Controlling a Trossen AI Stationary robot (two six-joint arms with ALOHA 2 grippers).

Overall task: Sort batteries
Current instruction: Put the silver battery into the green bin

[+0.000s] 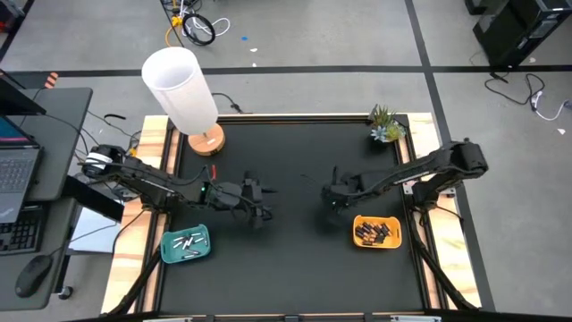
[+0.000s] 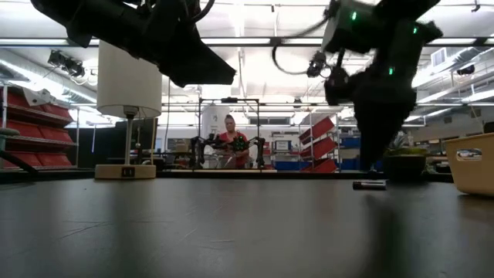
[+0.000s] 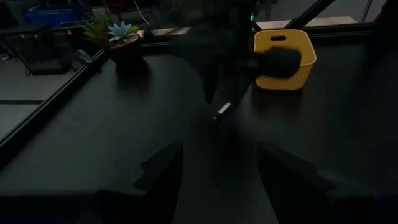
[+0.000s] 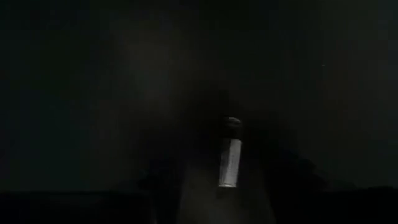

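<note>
One small battery (image 4: 229,160), pale grey with a dark end, lies flat on the black table (image 1: 295,259); it also shows in the low view (image 2: 369,184) and the left wrist view (image 3: 222,111). My right gripper (image 1: 332,201) hangs just above it, pointing down and open, one finger (image 4: 166,177) on either side and apart from it. My left gripper (image 1: 261,201) hovers open over the table's middle left, facing the battery. A teal tray (image 1: 185,244) holds pale batteries. A yellow tray (image 1: 376,231) holds dark ones.
A white-shaded lamp (image 1: 183,94) stands at the far left of the table and a small potted plant (image 1: 386,125) at the far right corner. Wooden rails (image 1: 427,224) border the table. A person (image 2: 230,131) sits in the room beyond.
</note>
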